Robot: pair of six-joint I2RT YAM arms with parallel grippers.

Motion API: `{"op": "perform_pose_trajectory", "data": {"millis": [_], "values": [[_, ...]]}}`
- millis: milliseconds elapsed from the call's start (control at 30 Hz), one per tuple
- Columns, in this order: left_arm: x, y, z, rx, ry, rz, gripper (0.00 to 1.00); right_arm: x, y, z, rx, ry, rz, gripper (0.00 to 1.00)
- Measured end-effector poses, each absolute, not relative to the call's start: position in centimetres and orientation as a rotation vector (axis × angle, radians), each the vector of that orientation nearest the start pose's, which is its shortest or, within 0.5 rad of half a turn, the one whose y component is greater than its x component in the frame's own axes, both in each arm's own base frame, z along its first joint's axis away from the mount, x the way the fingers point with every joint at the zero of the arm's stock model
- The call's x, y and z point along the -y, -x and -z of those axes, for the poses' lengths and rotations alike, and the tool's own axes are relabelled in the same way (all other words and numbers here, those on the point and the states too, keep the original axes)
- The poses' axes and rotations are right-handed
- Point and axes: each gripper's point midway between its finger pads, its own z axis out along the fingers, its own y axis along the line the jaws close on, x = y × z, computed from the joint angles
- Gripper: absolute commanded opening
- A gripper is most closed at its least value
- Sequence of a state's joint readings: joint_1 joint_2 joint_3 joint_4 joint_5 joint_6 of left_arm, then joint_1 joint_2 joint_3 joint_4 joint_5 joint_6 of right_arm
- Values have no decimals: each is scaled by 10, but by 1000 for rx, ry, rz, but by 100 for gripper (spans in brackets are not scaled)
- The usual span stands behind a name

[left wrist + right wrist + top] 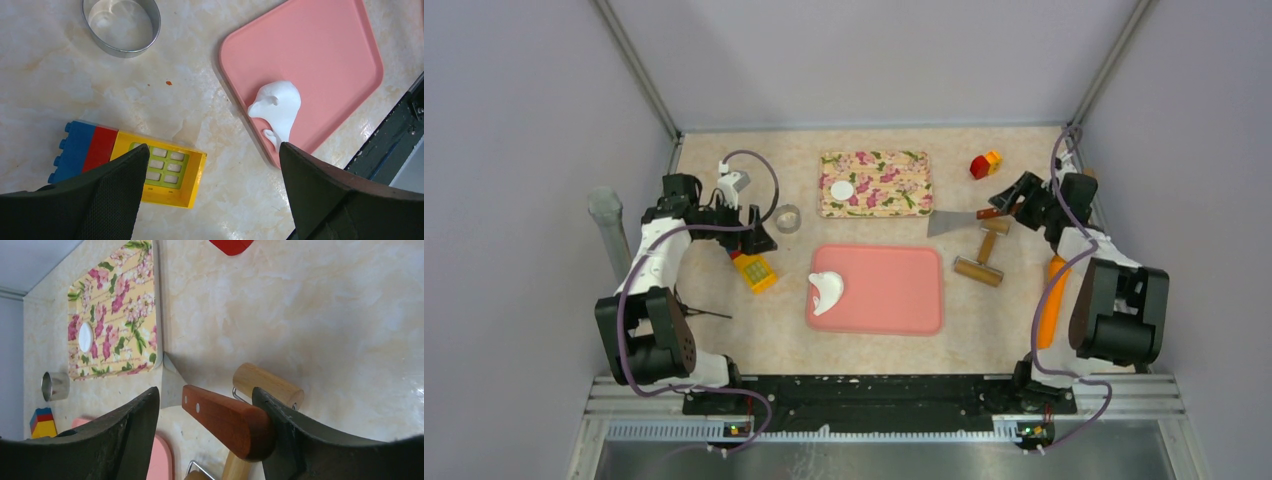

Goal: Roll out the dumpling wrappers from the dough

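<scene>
- Two grippers, two different roles. The left gripper hangs with its fingers spread wide and nothing between them, free for a pick.
- Ahead of its fingertips, closer to the finger on the mat's side, lies the dough. It is a crumpled white flap at the edge of the pink mat (more like trimmings than a ball).
- Just under the other fingertip lies a toy block. The metal ring sits well beyond it.
- The right gripper straddles the wooden handle of the scraper. Its fingers are apart and the handle rests against one finger only, so nothing is clamped.
- Beyond the scraper's blade, one wrapper rests on the flowered tray. That is a sensible spot, off the rolling surface.
- A rolling pin lies just beneath the handle, beside that same finger.
</scene>
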State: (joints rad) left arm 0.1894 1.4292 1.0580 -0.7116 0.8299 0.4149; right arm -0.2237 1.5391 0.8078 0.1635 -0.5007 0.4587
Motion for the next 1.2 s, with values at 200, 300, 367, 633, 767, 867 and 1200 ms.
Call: {"op": "perform_pose_trajectory", "data": {"millis": [200,300,367,633,767,867,1200], "values": [[62,-312,-144,-2275,-515,818,99,2,-399,-118,-2137,-356,-541,69],[62,-311,-144,-2272,-514,825,99,9,-390,-111,-2186,-350,-480,69],[62,-311,-144,-2272,-513,826,99,13,-385,-105,-2212,-350,-449,70],[61,-311,-145,-2270,-509,823,99,27,-368,-89,-2300,-350,-348,74],[60,-312,-146,-2262,-510,815,99,31,-363,-87,-2320,-338,-314,78],[59,-313,-147,-2261,-499,813,99,32,-360,-89,-2329,-329,-297,86],[52,-314,-152,-2243,-448,767,99,10,-372,-206,-2157,14,-384,93]]}}
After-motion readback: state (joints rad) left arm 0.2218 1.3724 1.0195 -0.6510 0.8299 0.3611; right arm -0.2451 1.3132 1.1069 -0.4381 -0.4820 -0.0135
